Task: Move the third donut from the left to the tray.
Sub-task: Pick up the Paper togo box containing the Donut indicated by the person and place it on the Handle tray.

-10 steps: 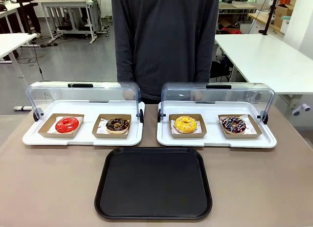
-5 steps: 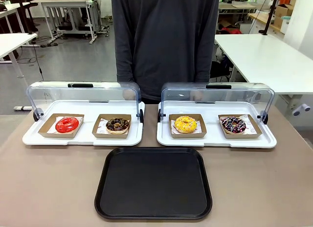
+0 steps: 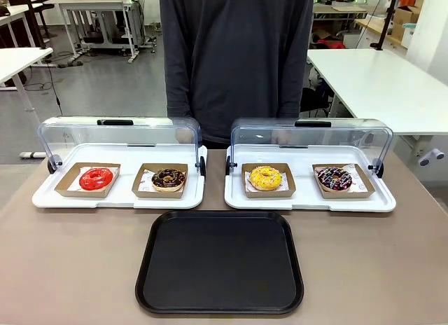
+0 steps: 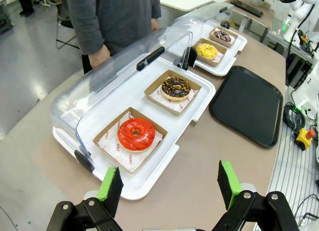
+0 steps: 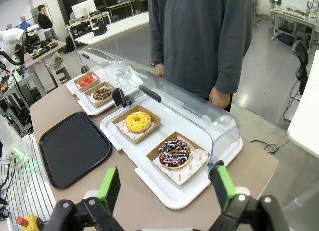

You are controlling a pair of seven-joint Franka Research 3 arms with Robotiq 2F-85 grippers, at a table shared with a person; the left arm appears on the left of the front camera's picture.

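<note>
The desk [image 3: 70, 269] carries everything well apart from both arms, so the whole reach is yet to be made. The person [image 3: 234, 59] stands close behind the display cases, and a wide swing could come near them. The black tray [image 3: 219, 262] lies bare at the near middle of the desk, just in front of the two cases, a broad target that is hard to miss. The right white case [image 3: 308, 202] is the tighter spot: its clear domed lid [image 3: 311, 139] is tipped back but rises just behind the donuts, and a pincer coming in too high or too deep could knock it. The third donut from the left [image 3: 265, 177], yellow-glazed, sits on its cardboard holder [image 3: 269, 193] in the left half of that case. A chocolate sprinkled donut [image 3: 334, 178] sits beside it to the right, so miscounting or drifting sideways would take the wrong one. Squeezing the soft ring could dent the glaze, while pinching the thin holder edge may let it tilt and the donut slide off. The left pincer [image 4: 170, 180] and the right pincer [image 5: 165, 187] both stand wide open, holding nothing. Against the earlier front pictures nothing has moved: donuts, lids, tray and person stand as they did
</note>
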